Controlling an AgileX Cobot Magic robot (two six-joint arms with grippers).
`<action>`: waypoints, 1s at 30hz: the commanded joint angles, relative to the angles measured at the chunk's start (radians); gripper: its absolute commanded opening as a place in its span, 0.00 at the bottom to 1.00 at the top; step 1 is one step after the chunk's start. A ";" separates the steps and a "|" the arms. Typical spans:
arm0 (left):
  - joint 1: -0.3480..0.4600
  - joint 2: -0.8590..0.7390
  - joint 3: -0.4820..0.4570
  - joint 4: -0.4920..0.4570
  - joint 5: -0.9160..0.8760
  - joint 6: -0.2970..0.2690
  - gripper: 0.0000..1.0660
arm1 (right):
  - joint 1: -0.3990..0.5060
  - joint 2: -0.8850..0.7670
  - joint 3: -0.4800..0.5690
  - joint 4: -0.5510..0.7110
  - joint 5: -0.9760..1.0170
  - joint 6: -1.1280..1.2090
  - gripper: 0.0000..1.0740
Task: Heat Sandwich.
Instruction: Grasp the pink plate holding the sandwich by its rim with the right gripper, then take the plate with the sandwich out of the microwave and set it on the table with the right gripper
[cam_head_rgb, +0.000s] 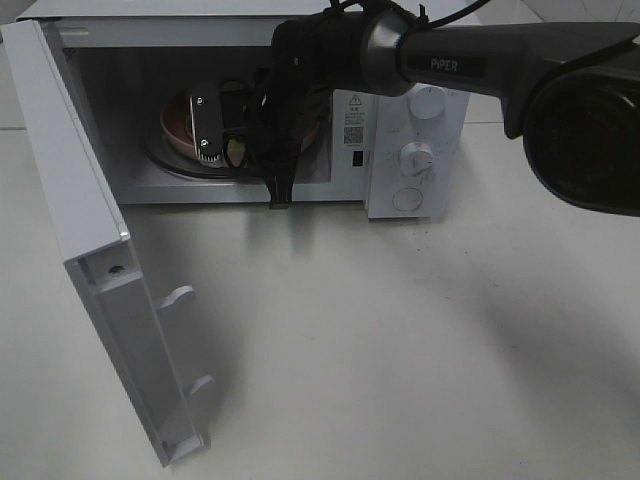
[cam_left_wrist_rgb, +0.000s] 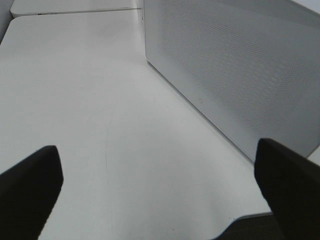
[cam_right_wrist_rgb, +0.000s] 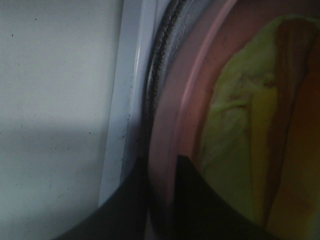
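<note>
From high up, the white microwave (cam_head_rgb: 440, 180) stands at the far edge of the table (cam_head_rgb: 400, 350). Its door (cam_head_rgb: 90, 260) hangs open toward the near left corner, and two round dials (cam_head_rgb: 415, 157) sit on its smooth right panel. The right arm reaches into the cavity and hides nearly everything there. Only an arc of the pink plate (cam_head_rgb: 175, 125) shows.

The right wrist view fills that gap. The right pincer (cam_right_wrist_rgb: 161, 170) is clamped on the plate's rim (cam_right_wrist_rgb: 187, 100), with one dark finger (cam_right_wrist_rgb: 125, 210) outside the rim and the other inside. The sandwich (cam_right_wrist_rgb: 240, 125) lies on the plate, inside the microwave. It shows crinkled yellow-green filling beside a band of brown crust. A dark, ridged turntable edge (cam_right_wrist_rgb: 160, 65) curves just beside the plate, and past it runs the smooth white cavity sill.

Only the left wrist view shows the left pincer (cam_left_wrist_rgb: 156, 147). Its blunt black fingers (cam_left_wrist_rgb: 30, 185) are spread wide apart above bare matte table (cam_left_wrist_rgb: 75, 75) and hold nothing. The same view shows the microwave's open door (cam_left_wrist_rgb: 225, 65), a flat grey sheet finely textured with dots.
</note>
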 joint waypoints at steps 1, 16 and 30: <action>0.002 -0.016 0.001 0.000 -0.014 -0.003 0.94 | -0.006 0.004 0.011 0.023 0.073 0.017 0.00; 0.002 -0.016 0.001 0.000 -0.014 -0.003 0.94 | -0.006 -0.055 0.085 0.023 0.083 -0.099 0.00; 0.002 -0.016 0.001 0.000 -0.014 -0.003 0.94 | -0.006 -0.223 0.355 0.043 -0.142 -0.309 0.00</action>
